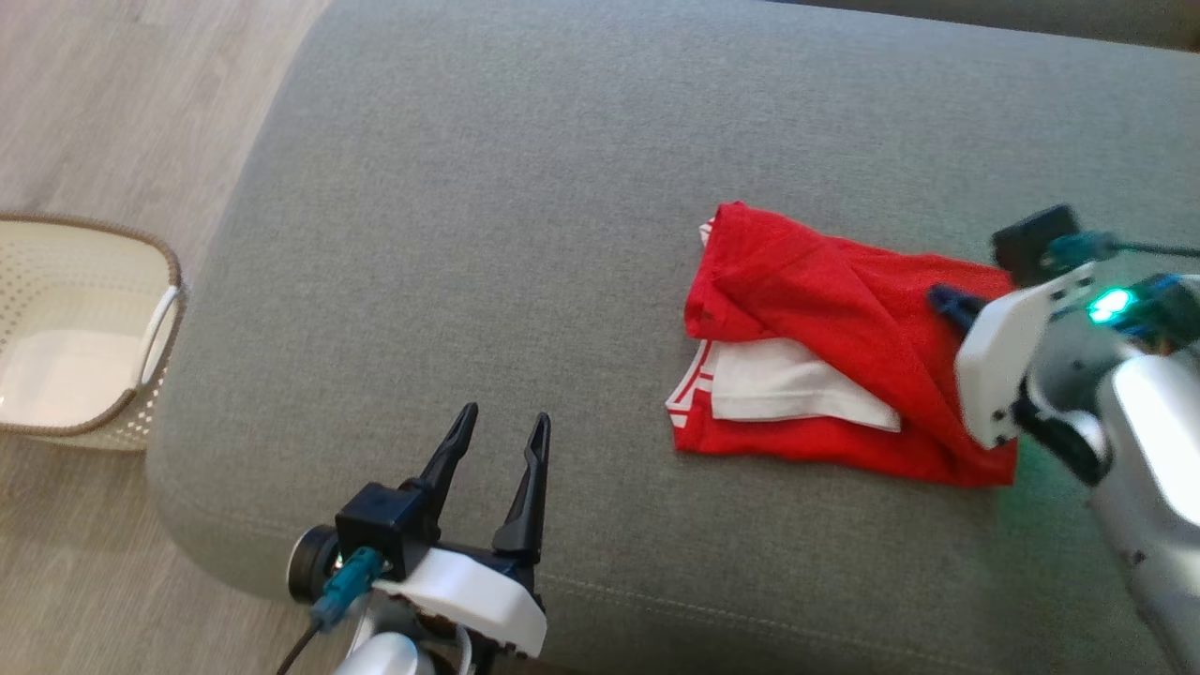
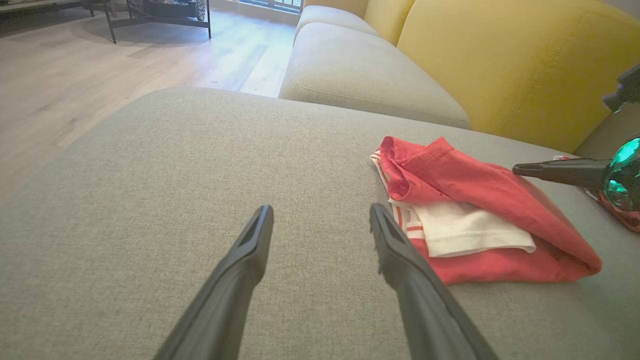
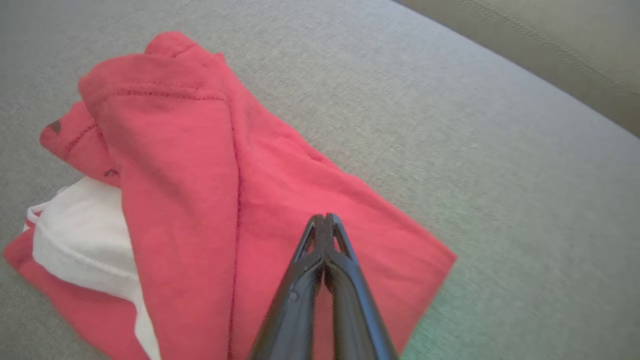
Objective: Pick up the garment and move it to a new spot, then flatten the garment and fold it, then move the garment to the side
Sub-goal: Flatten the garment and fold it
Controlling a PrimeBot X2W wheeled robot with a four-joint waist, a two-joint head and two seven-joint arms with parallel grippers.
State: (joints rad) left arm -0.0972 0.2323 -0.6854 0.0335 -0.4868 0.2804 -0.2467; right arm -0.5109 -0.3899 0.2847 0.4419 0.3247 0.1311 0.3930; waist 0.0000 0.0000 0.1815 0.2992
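Observation:
The garment (image 1: 825, 309) is red with a white panel and striped trim, lying folded over itself on the grey sofa seat (image 1: 525, 234) at the right. My right gripper (image 1: 947, 300) hovers over its right edge. In the right wrist view its fingertips (image 3: 325, 220) are pressed together above the red cloth (image 3: 200, 175), with no fabric between them. My left gripper (image 1: 502, 427) stands open near the seat's front edge, left of the garment and apart from it. In the left wrist view its fingers (image 2: 255, 240) spread wide over bare cushion, with the garment (image 2: 475, 190) to the right.
A cream perforated basket (image 1: 84, 328) stands on the wood floor left of the seat. Yellow back cushions (image 2: 500, 60) rise behind the garment, and another grey seat cushion (image 2: 360, 75) lies beyond. Much of the seat left of the garment is bare.

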